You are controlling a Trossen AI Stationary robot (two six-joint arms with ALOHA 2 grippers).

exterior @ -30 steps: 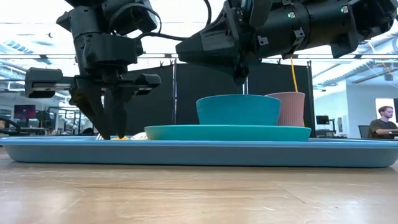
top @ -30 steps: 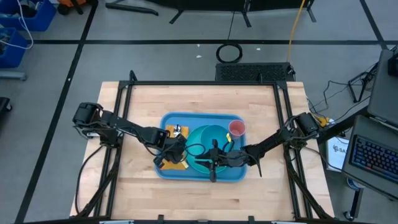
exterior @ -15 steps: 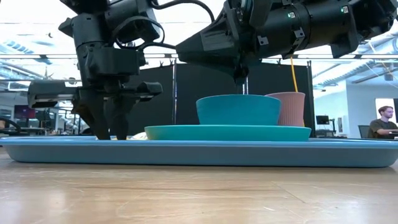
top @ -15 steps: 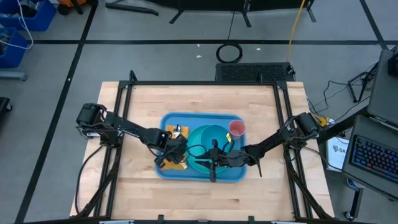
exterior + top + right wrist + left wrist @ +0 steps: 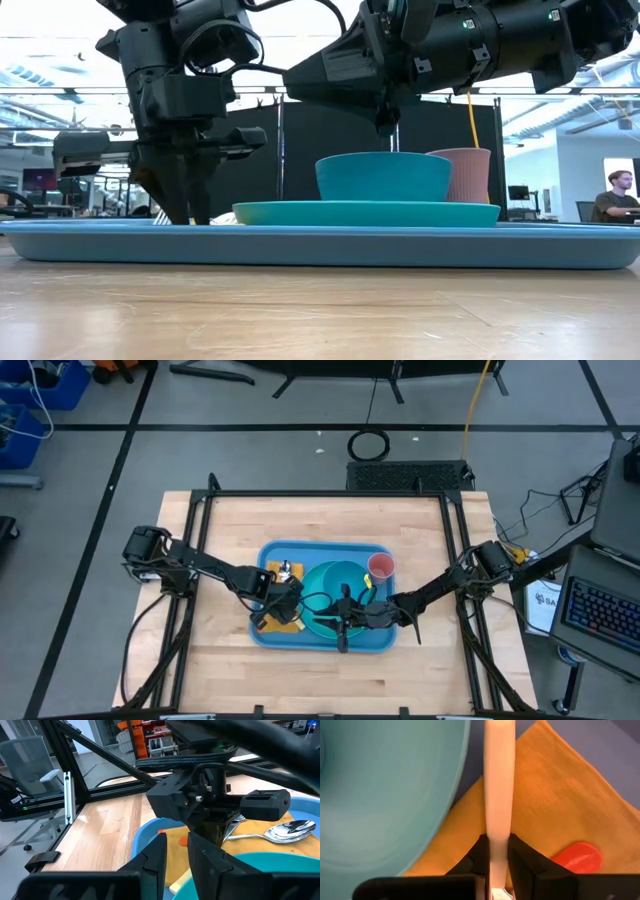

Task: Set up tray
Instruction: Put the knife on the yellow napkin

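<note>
1. When you look down from above, the wooden table [image 5: 330, 520] has a black frame around it and stands on a gray floor with dark lines.
2. The tray [image 5: 385, 645] is big, flat and light blue. It lies flat near the middle of the table, a bit toward 6 o'clock.
3. A round teal plate [image 5: 365, 213] sits on the tray, and a teal bowl [image 5: 384, 176] sits on the plate.
4. A pink cup [image 5: 381, 566] stands at the tray's 2 o'clock corner.
5. An orange napkin [image 5: 560, 810] lies on the tray at about 8 o'clock, beside the plate. It has a red spot [image 5: 576, 857] on it.
6. The left gripper [image 5: 499, 850] is down over the napkin. Its jaws squeeze a cream stick [image 5: 499, 780] from both sides.
7. The right gripper [image 5: 343, 622] hangs over the plate near the tray's 6 o'clock edge. Its jaws are partly open.
8. A shiny spoon [image 5: 285, 831] lies on the tray past the left gripper.
9. A keyboard [image 5: 605, 610] sits at 3 o'clock from the table, and a coil of black cable [image 5: 370, 445] lies on the floor at 12 o'clock.
10. In the low view, a person [image 5: 620, 195] sits far back in the room.
</note>
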